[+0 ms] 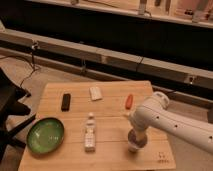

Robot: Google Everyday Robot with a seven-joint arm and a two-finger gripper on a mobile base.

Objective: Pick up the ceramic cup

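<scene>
Jaws cannot be read from this view: the gripper (136, 142) points straight down over the cup (134, 146), and whether they are spread or closed on the cup cannot be told. Most of the cup shows beneath the gripper, resting on the table (107, 157) near its front right part.

Taking the cup as the landmark: the white arm (170, 122) rises from just above it and runs off to the right and down, leaving the view at the right edge. A slim clear bottle (90, 134) lies on its side to the left of the cup, apart from it, with its cap end pointing away toward the far side of the table. Farther left, well apart from the cup, a wide green bowl (45, 135) sits near the table's front left corner. Behind the cup, toward the far edge, lies a small orange thing (129, 100). Behind and to the left of the cup is a white flat thing (95, 93), and farther left again a dark oblong thing (65, 101). A small dark mark (161, 156) shows on the wood just right of the cup, near the front right corner. Part of a dark chair (10, 107) stands well off to the left, past the bowl, beyond the table's left edge.
</scene>
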